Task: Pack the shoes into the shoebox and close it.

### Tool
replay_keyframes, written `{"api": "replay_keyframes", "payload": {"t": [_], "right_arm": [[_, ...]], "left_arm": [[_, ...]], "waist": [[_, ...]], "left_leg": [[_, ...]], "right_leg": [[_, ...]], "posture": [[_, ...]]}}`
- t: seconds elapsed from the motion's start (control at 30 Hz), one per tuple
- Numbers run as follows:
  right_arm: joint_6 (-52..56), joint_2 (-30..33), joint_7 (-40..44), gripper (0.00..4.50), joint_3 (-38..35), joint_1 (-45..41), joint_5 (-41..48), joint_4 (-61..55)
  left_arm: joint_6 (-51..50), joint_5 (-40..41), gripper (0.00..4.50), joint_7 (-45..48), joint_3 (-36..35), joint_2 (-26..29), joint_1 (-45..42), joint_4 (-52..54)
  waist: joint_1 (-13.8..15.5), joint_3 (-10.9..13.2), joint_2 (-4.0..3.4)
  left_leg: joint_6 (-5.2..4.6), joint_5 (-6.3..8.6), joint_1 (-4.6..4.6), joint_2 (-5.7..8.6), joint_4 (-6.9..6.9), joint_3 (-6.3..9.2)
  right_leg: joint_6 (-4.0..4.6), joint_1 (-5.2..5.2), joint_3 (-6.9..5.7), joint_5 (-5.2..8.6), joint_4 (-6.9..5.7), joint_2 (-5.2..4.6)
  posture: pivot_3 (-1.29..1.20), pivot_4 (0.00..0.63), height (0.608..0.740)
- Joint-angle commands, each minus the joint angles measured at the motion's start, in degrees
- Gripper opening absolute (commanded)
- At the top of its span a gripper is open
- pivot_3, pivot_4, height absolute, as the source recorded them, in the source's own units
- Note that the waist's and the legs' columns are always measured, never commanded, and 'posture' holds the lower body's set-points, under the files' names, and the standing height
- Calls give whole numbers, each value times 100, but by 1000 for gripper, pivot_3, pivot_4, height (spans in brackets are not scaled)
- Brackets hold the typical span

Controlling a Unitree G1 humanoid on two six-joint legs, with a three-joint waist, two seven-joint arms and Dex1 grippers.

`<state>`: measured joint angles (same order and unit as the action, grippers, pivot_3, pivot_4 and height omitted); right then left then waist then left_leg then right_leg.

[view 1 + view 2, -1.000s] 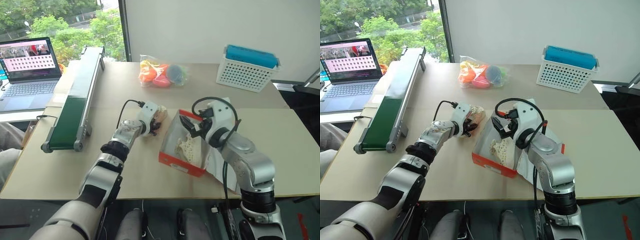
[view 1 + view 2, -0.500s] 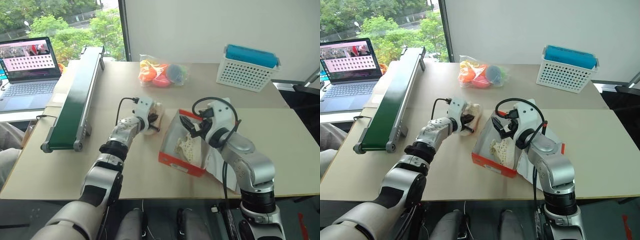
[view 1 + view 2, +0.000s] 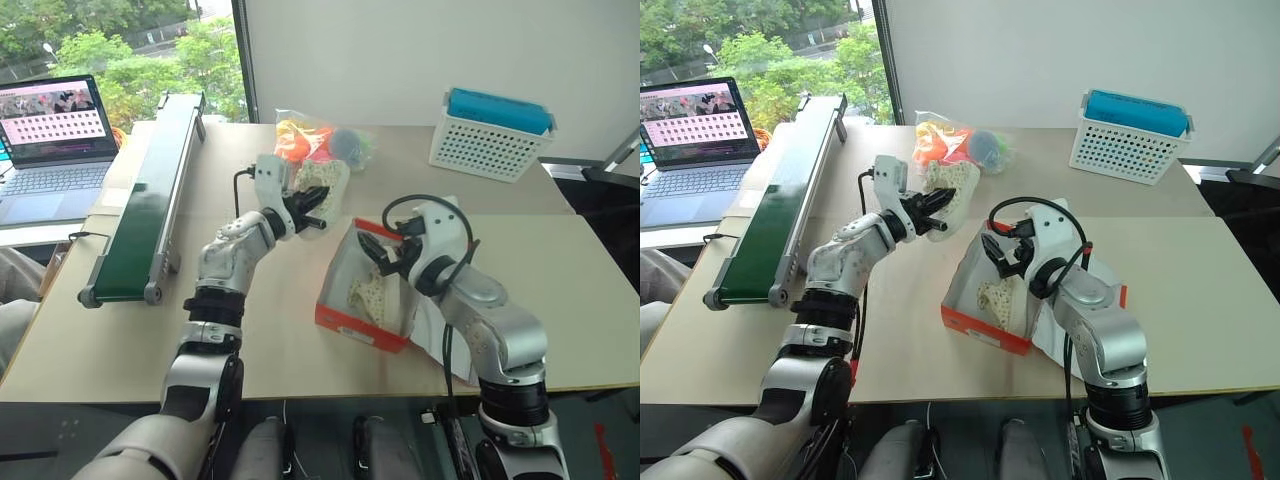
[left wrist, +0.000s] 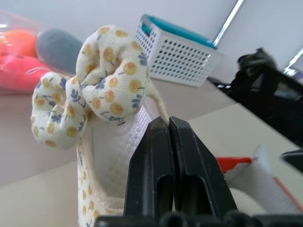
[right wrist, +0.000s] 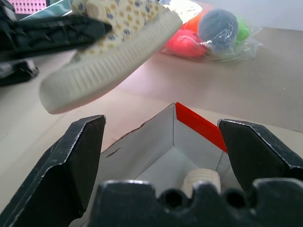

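2 shoes are at different stages here: from the head views, 1 shoe [image 3: 322, 183] hangs in the air pinched by the left jaws [image 3: 303, 207], above the counter [image 3: 300, 300] and off to the side of the shoebox [image 3: 362, 290], while the other shoe [image 3: 375, 292] already lies inside the box on its white floor, just below the right jaws [image 3: 382, 252]. The box stands open with its lid folded out on the side away from the left jaws, so the way in is free for the lifted shoe. The right jaws hover spread wide over the box's rim with nothing between them, probably kept there to steady the box or tidy the packed shoe. In the left wrist view the 2 black fingers [image 4: 163, 161] are pressed fully together on the thin white edge of the shoe's opening, beneath a flowered fabric bow [image 4: 99, 80]; a hold on the collar lets the sole hang free for setting down flat. In the right wrist view the ribbed sole of the lifted shoe sits just beyond the open right fingertips [image 5: 80, 156], above the red corner of the box, with the toe of the packed shoe directly under them.
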<state>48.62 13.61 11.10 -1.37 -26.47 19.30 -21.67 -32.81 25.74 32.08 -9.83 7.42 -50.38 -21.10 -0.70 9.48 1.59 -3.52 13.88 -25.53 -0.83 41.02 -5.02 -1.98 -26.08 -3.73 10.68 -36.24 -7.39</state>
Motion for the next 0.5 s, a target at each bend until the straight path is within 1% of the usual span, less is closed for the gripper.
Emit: {"api": "replay_keyframes", "payload": {"t": [0.03,0.1,0.13,0.17,0.23,0.33,0.37,0.5], "right_arm": [[593,-431,-267,4500,-954,-558,796,89],[1198,-836,-626,4500,-1995,-993,1773,423],[1569,-947,-822,4500,-2540,-1251,2274,637],[1885,-986,-1007,4500,-2948,-1467,2653,812],[2424,-974,-1358,4500,-3506,-1805,3181,1085],[3165,-880,-2162,4500,-4465,-2628,4127,1880],[3432,-840,-2354,4500,-4640,-2862,4245,2110],[4148,-722,-2690,4500,-4750,-3244,4264,2660]], "left_arm": [[-688,673,37,304,-165,251,64,842],[-971,827,37,461,-146,513,216,1132],[-1095,882,37,558,-119,670,308,1285],[-1182,919,37,619,-100,784,378,1397],[-1292,976,37,664,-74,921,466,1533],[-1405,1039,37,801,19,1129,646,1770],[-1444,1070,37,820,43,1147,700,1850],[-1563,1199,37,694,131,963,772,2146]], "waist": [[-8,0,0],[-27,-1,-2],[-25,-1,-2],[-27,-1,-2],[-9,0,-4],[5,1,-6],[-1,2,-8],[0,2,-8]], "left_leg": [[4,-2,2,-1,0,0],[7,-4,8,-3,-3,0],[10,-6,8,-3,-5,1],[11,-7,9,-3,-4,2],[12,-7,8,-4,-5,2],[9,-5,5,-3,-4,2],[9,-5,3,-1,-4,-2],[10,-6,4,-2,-10,0]], "right_leg": [[0,0,1,0,-1,0],[1,2,3,-1,-5,3],[2,2,4,-1,-8,3],[2,2,4,-1,-37,4],[3,1,4,-1,-49,3],[2,-1,2,-1,-48,2],[2,-4,6,-1,-48,1],[3,-5,4,0,-50,1]], "posture": [[0,150,699],[0,150,699],[0,150,699],[0,150,699],[0,150,699],[0,150,699],[0,150,699],[0,150,699]]}}
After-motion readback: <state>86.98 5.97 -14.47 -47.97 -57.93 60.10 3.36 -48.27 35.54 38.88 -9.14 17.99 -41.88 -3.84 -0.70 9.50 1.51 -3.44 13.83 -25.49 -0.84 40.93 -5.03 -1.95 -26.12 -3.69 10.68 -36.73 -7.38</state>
